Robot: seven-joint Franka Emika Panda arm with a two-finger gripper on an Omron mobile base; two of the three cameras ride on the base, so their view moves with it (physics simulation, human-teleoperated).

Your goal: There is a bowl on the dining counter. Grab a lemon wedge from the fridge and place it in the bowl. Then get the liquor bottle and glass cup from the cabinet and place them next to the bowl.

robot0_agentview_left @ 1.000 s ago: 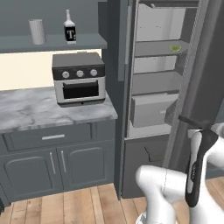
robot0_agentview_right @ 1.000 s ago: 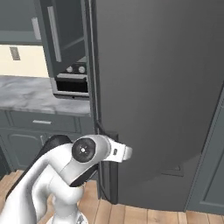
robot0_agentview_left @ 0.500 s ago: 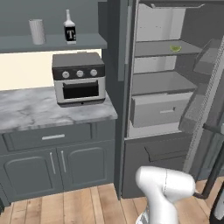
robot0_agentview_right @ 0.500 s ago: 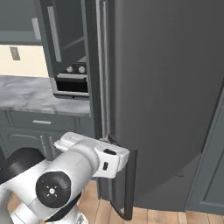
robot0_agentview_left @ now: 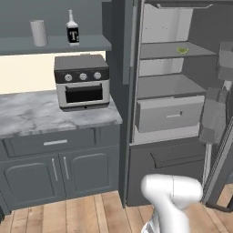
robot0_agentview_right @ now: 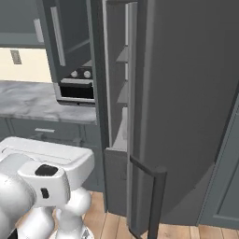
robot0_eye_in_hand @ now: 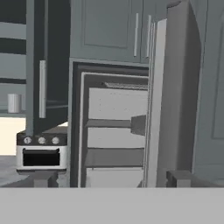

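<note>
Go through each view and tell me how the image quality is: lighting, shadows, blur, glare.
Left base view: even, flat light, no glare; the lemon wedge on the fridge shelf reads small but clear, the liquor bottle label legible. Right base view: the fridge door face is dark and featureless. Hand view: soft and blocky, the glass cup a pale smudge, shelf edges fuzzy.

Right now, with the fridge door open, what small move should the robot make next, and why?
Probably reach toward the lemon wedge on the upper shelf of the fridge: the door stands open, and the end effector is open, empty and facing the shelves from a distance.
</note>
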